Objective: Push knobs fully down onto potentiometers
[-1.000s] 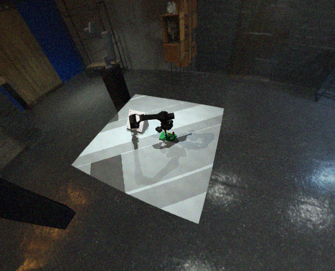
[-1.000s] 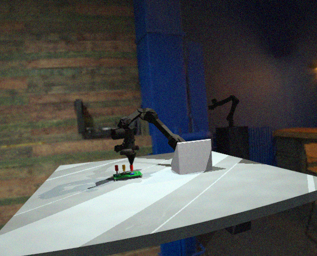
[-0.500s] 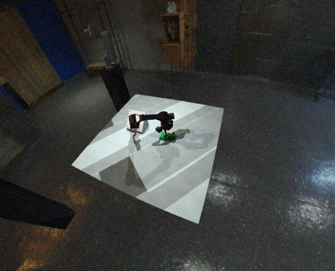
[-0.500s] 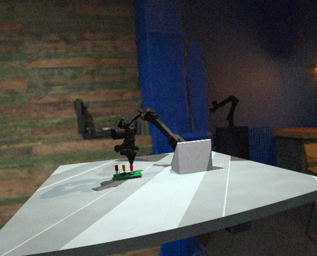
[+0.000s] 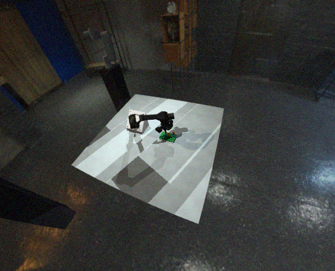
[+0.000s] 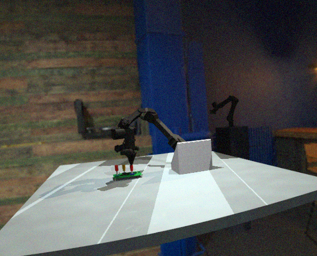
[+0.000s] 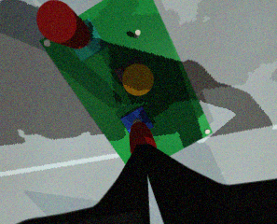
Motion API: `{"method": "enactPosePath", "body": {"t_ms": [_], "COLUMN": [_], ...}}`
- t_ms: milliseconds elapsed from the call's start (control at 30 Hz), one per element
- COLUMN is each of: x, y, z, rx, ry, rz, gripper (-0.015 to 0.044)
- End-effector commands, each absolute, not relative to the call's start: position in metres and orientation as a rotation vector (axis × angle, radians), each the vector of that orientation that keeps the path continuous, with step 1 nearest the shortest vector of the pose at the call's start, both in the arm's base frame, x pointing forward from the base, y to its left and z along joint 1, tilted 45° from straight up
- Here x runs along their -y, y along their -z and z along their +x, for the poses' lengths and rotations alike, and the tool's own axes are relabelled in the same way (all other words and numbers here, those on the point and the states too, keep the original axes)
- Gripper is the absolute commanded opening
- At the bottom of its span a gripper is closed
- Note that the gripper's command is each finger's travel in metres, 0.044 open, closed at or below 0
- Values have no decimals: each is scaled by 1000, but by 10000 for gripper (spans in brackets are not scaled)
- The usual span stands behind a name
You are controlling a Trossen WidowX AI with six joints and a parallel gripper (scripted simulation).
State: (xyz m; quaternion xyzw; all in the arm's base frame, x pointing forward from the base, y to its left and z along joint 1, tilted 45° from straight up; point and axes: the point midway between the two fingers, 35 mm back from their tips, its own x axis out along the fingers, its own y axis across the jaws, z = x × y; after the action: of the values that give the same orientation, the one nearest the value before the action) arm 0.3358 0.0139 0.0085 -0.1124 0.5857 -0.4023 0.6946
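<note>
The green circuit board point(image 5: 171, 140) point(image 6: 138, 174) point(image 7: 124, 16) stands low on the table. My gripper point(image 6: 131, 164) point(image 7: 143, 150) is shut and empty. Its joined tips are at the top of one red knob point(image 6: 131, 167) point(image 7: 139, 135), touching or nearly so, and hide part of it in the wrist view. That knob stands upright over the blue potentiometer point(image 7: 132, 118). The other red knob point(image 5: 173, 133) point(image 6: 116, 167) point(image 7: 56, 21) stands at the opposite end, above a teal potentiometer point(image 7: 90, 49), with a thin shaft showing below it. How far down the near knob sits is too small to tell.
A yellow-orange knob point(image 6: 123, 168) point(image 7: 138, 80) stands between the two red ones, close to the tips. A pale wedge-shaped block point(image 5: 144, 128) point(image 6: 193, 157) is beside the arm's base. Shadows fall across the board and the table point(image 5: 190, 201) point(image 6: 180, 204).
</note>
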Motion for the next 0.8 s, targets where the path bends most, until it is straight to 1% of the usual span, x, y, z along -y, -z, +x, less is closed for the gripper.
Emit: {"method": "enactPosePath", "body": {"t_ms": [0,767], "x": [-4,1], "y": [-2,3], "z": [338,338], "rx": [-1305,-1305], "ry": [918,918], "rz": [-246,-246], "gripper": [0,0]}}
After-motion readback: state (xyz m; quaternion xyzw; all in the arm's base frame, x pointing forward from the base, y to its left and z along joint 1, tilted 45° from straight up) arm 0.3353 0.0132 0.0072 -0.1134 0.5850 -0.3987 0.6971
